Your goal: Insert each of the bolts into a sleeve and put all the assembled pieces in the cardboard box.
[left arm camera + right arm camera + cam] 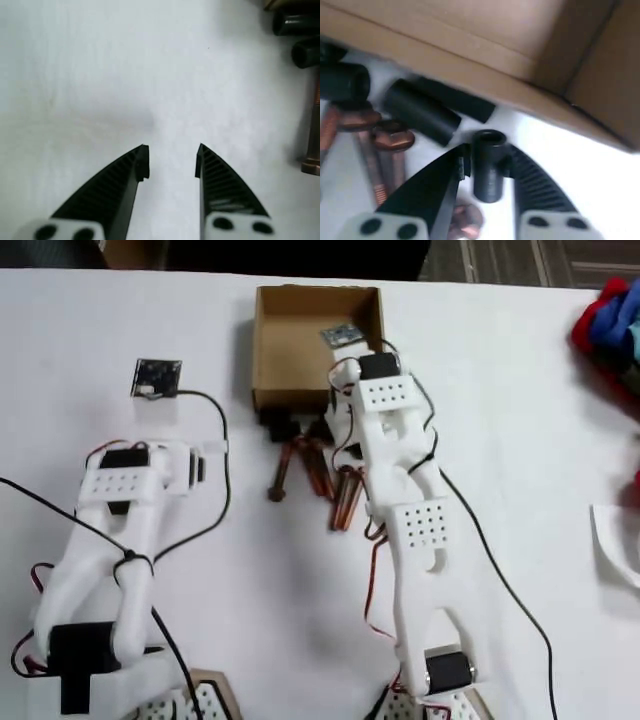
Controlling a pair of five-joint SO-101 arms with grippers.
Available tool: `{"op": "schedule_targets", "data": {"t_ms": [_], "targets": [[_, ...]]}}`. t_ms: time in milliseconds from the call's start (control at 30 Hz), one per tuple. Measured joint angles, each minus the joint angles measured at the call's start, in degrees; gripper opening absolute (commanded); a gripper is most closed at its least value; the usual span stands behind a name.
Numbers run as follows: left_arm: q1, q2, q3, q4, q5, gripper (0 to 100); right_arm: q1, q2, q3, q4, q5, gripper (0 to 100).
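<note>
sleeve, black cylinder, pinched lengthwise in the right jaws, open end toward brown cardboard box; copper bolts and black sleeves crowd alongside; left jaws apart.

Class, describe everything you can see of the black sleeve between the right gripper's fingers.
The black sleeve is a short, matte tube, plastic-looking, hollow, its open end turned toward the cardboard box. It lies lengthwise between the right gripper's fingers, which press on both sides. It sits just outside the box wall, over the white table, with copper-coloured bolts and other sleeves nearby.
</note>
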Motion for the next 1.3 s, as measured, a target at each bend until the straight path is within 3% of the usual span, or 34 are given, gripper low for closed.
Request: {"op": "schedule_targets", "data": {"t_ms": [367, 833, 1033, 1300], "targets": [[0.0, 0.0, 0.0, 0.0, 0.0, 17, 0.7, 0.0, -0.3, 0.5, 0.1, 2.1], [0.0, 0.0, 0.0, 0.0, 0.0, 17, 2.5, -1.1, -2.0, 2.8, 0.1, 2.0], [0.0, 0.1, 0.4, 0.0, 0.0, 17, 4.8, -14.3, 3.2, 3.1, 0.1, 2.0], [4.6, 0.2, 3.1, -2.0, 0.0, 17, 4.7, -39.9, 25.8, 3.1, 0.1, 2.1]]}}
